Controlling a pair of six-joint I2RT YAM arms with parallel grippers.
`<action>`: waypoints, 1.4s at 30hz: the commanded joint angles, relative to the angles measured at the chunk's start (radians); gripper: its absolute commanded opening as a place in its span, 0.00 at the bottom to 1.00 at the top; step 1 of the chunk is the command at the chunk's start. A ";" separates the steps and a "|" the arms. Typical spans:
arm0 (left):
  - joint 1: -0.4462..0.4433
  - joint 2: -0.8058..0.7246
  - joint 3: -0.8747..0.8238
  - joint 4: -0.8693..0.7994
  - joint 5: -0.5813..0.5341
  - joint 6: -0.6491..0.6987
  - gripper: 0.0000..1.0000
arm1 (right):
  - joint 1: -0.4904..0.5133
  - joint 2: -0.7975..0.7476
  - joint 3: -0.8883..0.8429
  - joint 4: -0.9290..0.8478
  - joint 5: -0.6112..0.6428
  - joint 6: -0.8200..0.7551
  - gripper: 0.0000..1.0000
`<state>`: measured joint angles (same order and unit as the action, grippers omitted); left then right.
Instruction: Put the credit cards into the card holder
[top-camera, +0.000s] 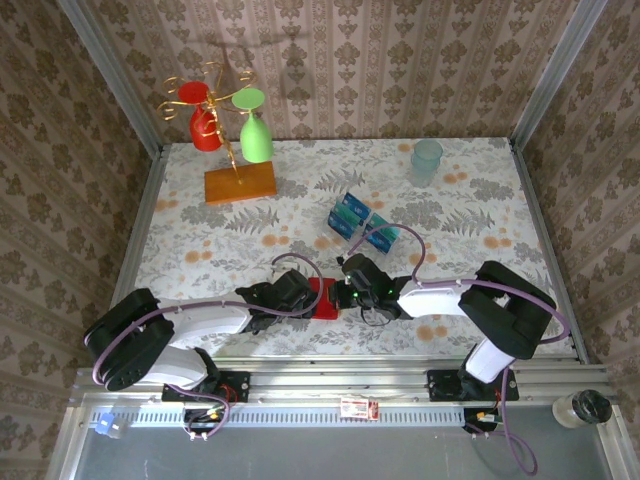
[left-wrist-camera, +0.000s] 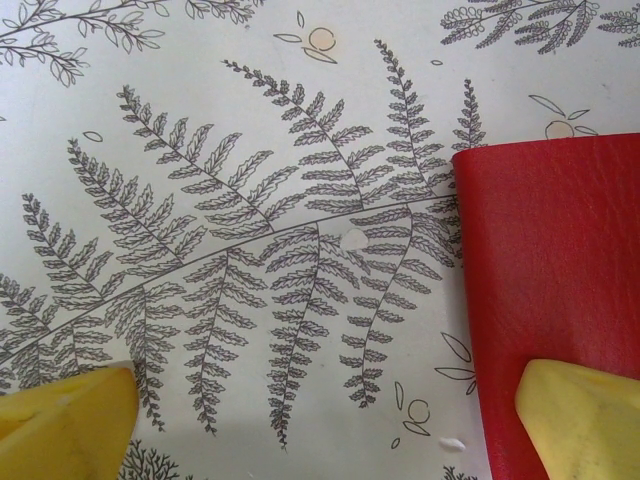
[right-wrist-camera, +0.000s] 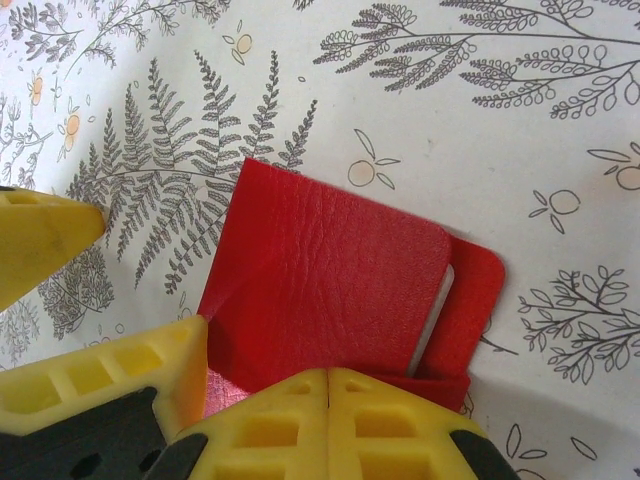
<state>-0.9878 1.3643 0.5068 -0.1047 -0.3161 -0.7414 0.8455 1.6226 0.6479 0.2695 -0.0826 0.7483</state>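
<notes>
A red card holder (top-camera: 325, 300) lies on the fern-printed table (top-camera: 200, 250). Farther back stand a card rack (top-camera: 362, 225), a cup (top-camera: 427, 161) and a glass stand (top-camera: 240, 183).

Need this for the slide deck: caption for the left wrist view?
Left gripper, jaws open, straddles the red card holder edge on the fern-print tablecloth.

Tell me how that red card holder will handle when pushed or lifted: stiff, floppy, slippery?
Probably floppy: the card holder has one cover bending up along a crease. Its grained, leathery skin looks grippy, not slick. Lying flat and thin on the table, it would likely slide rather than tip.
</notes>
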 joint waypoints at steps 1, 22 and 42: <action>-0.029 0.052 -0.025 -0.015 0.115 -0.001 1.00 | -0.018 0.028 0.016 -0.037 0.011 0.021 0.00; -0.037 0.057 -0.030 -0.003 0.114 -0.011 1.00 | -0.023 0.079 0.033 -0.015 -0.027 0.022 0.00; -0.045 0.084 -0.024 0.014 0.118 -0.006 1.00 | -0.051 0.031 0.088 -0.057 -0.033 0.014 0.00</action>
<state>-1.0027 1.3823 0.5068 -0.0883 -0.3325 -0.7418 0.7982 1.6211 0.7052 0.2222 -0.1112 0.7631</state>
